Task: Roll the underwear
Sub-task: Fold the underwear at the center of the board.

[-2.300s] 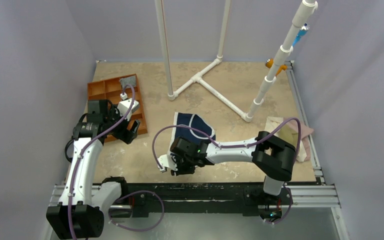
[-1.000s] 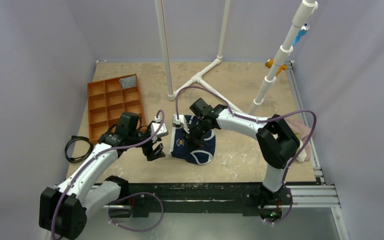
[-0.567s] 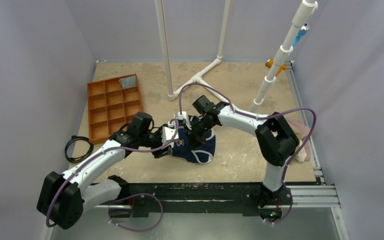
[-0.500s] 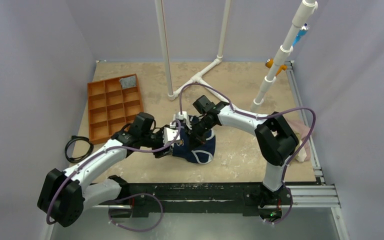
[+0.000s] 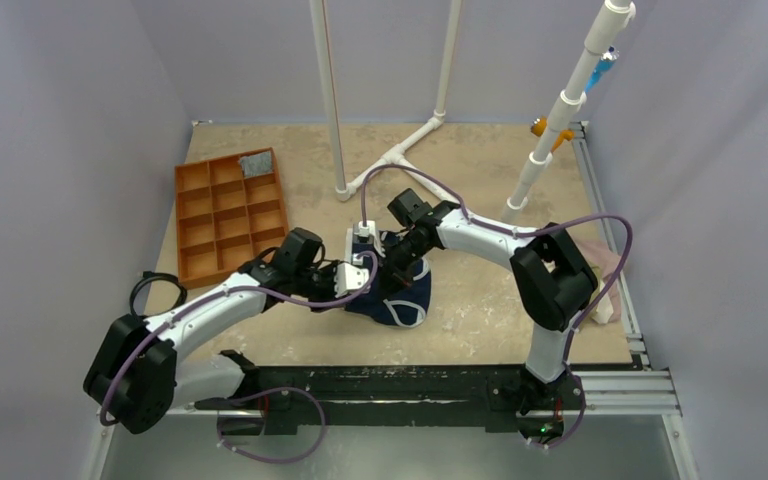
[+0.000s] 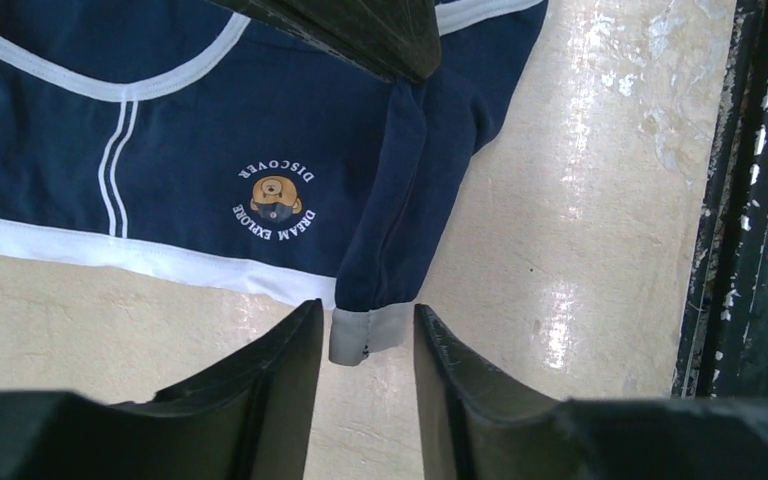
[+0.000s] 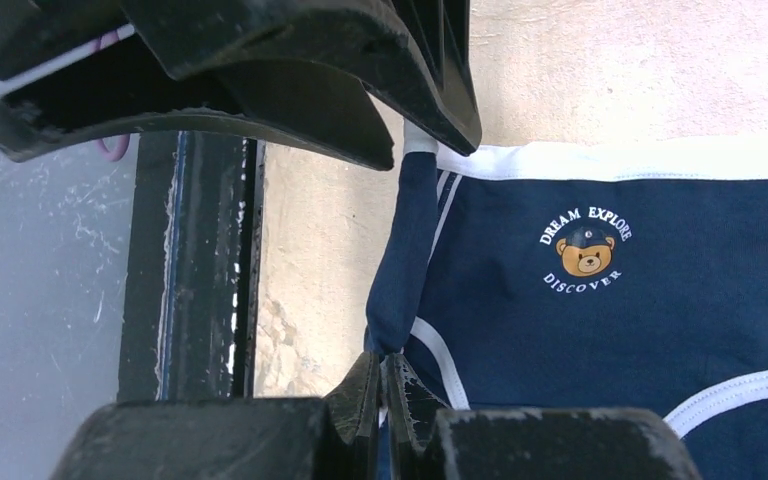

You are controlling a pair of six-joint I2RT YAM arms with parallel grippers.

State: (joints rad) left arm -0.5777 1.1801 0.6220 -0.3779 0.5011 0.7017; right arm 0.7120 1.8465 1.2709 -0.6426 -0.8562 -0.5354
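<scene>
- Two hands meet at one folded edge of the underwear, which lies flat near the middle of the surface with its bear print facing up.
- That fold is a narrow strip. In the left wrist view its long axis runs from 12 o'clock to 6 o'clock, and the main panel spreads toward 9 o'clock.
- The right hand reaches in from 1 o'clock in the top view. Its fingers are pressed together on the far end of the strip, pinching the cloth.
- The left hand comes in from 8 o'clock and is spread. The strip's pale waistband end sits between its fingers, apparently touching neither.
- The left hand is nearer the free end, so closing there would likely give both ends of the strip a grip. The roll could then run sideways across the panel.
</scene>
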